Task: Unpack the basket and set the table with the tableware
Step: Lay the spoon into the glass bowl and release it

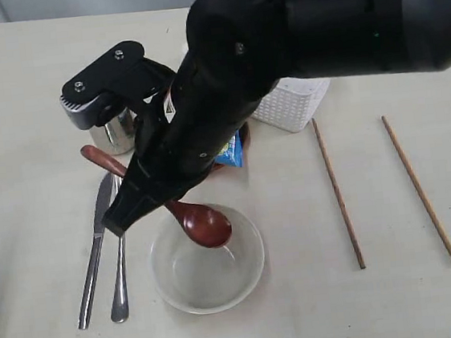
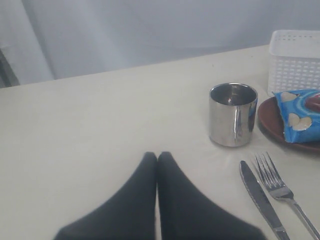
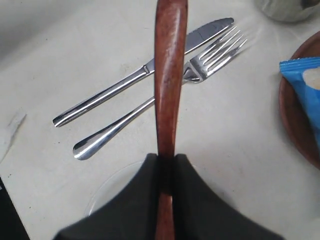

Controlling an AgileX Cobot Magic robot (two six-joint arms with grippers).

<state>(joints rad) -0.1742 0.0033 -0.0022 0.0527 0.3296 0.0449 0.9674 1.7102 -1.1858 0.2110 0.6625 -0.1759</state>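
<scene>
At lower centre of the exterior view, the white bowl (image 1: 208,272) was found standing upright on the table (image 1: 22,77), with the head of the reddish-brown spoon (image 1: 205,224) positioned over its upper rim; contact between the two could not be determined. The spoon was held by its handle between the fingers of the right gripper (image 3: 167,158), whose jaws were seen clamped on it in the right wrist view, the handle end projecting toward the upper left of the exterior frame. The knife (image 1: 93,251) and fork (image 1: 120,269) were recorded lying side by side at lower left, the knife on the left, their upper ends meeting beneath the spoon handle. Two chopsticks (image 1: 337,193) (image 1: 420,189) were noted at right, laid well apart from each other. The basket (image 1: 291,101) was observed at upper centre, partly hidden by the arm. The left gripper (image 2: 157,156) was seen only in the left wrist view, its jaws pressed together with nothing between them. Right of it in that frame, the steel cup (image 2: 232,115) stood upright, and beyond it the blue chip bag (image 2: 300,115) lay on the plate (image 2: 266,117).
</scene>
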